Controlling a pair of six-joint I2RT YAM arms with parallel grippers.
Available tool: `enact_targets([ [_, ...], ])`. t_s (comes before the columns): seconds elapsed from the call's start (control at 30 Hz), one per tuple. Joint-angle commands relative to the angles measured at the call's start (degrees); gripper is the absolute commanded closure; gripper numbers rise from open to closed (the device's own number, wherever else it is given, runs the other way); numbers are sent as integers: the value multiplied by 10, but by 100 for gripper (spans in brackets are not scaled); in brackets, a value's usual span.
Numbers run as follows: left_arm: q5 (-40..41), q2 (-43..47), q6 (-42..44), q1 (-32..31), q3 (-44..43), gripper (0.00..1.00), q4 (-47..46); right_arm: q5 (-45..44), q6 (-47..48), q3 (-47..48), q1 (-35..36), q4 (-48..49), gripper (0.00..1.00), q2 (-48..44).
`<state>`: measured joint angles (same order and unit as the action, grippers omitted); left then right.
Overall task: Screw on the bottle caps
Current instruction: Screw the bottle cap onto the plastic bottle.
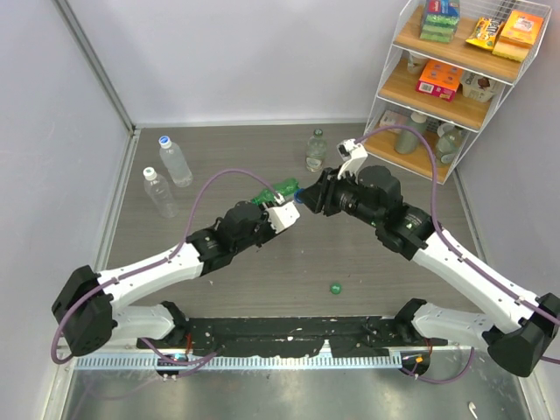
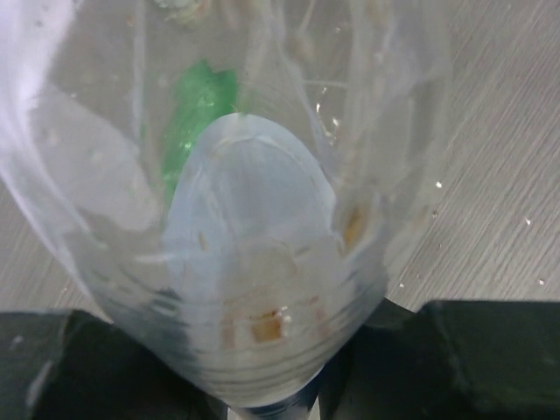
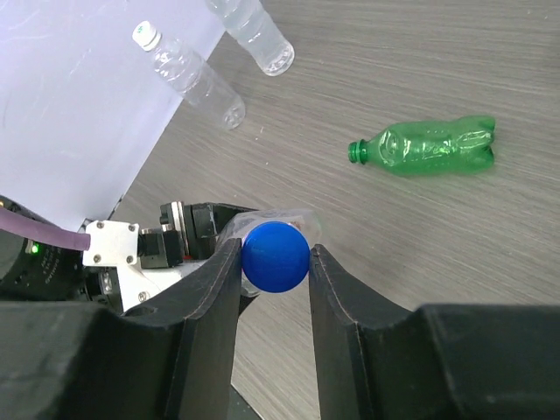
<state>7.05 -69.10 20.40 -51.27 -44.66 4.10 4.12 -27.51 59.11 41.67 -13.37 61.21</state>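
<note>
Right wrist view: right jaws pinch the blue cap (image 3: 276, 256) by its sides, w/ the cap sitting right at the mouth end of a clear bottle (image 2: 262, 219) that the other arm offers up mid-tabletop. Can't tell if the threads have caught yet or if it's only resting there. Left wrist view is nearly all bottle: clear plastic, pale blue label, body wedged between the two dark fingers, so the left jaws are clamped on it, not spread. Top view shows both arms meeting nose to nose above the tabletop (image 1: 262, 280), approx. centre. Progress, as I read it: one clear bottle w/ white cap (image 3: 197, 83) over by the left wall looks finished; a second capped bottle (image 1: 176, 163) is next to it. The blue cap job is the step in hand. Not yet done: the green bottle (image 3: 429, 147) lies on its side w/ neck bare, just beyond the two wrists, and the green cap (image 1: 335, 287) sits alone on the near side, well apart from it. So roughly two done, one under way, one untouched.
</note>
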Motion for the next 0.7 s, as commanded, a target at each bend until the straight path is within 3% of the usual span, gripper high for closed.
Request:
enact_targets([
  [0.0, -62, 6, 0, -32, 8, 100, -237, -39, -21, 17, 28, -9, 83, 29],
  [0.1, -58, -9, -20, -31, -6, 100, -206, -65, -19, 21, 35, -17, 73, 16],
  [0.3, -45, -24, -48, -19, 4, 100, -215, -94, -18, 22, 39, -35, 66, 0],
  [0.4, -68, -28, -62, -2, 4, 100, -203, -97, -15, 29, 39, -41, 54, -6],
  [0.5, -95, -38, -77, 9, 8, 100, -200, -94, -14, 25, 42, -27, 49, -23],
  [0.67, -135, -56, -106, 33, 12, 100, -203, -50, -1, 7, 46, 2, 25, -49],
])
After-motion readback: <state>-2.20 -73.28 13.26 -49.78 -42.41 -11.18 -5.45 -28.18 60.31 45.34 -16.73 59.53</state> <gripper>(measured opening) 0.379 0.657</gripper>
